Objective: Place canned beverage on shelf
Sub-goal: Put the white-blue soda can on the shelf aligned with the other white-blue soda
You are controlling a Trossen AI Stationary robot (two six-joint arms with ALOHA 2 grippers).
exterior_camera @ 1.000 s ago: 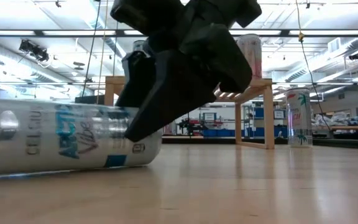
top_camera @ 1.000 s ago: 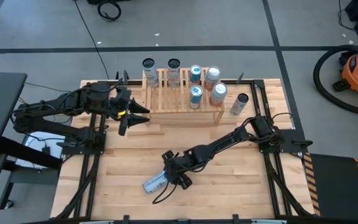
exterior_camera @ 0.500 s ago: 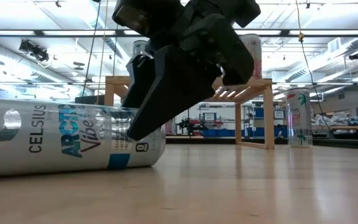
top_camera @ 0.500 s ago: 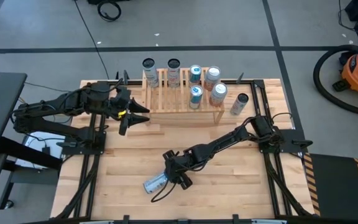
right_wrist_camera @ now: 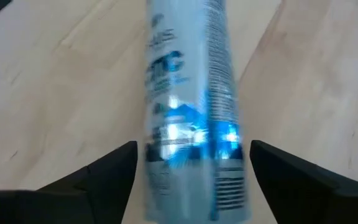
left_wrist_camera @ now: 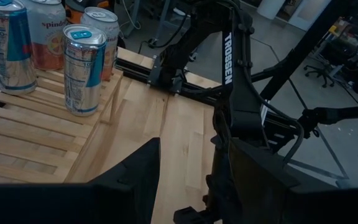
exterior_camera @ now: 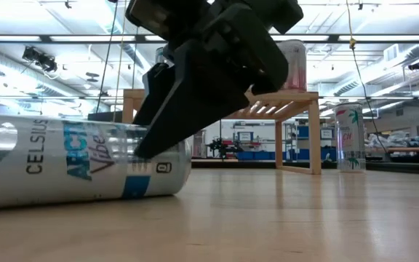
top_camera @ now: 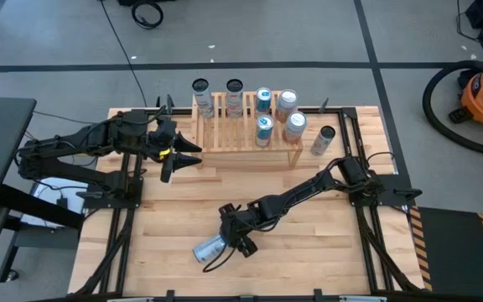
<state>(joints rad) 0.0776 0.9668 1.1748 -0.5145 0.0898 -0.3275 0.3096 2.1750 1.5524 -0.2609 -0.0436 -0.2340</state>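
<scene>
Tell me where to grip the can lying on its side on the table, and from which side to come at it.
Grip the fallen can across the middle of its round body, coming down from above. It lies flat on the table, so its ends face sideways and only the curved wall offers two opposite faces. The right gripper already has its open fingers on either side of it. The left gripper waits beside the shelf.
</scene>
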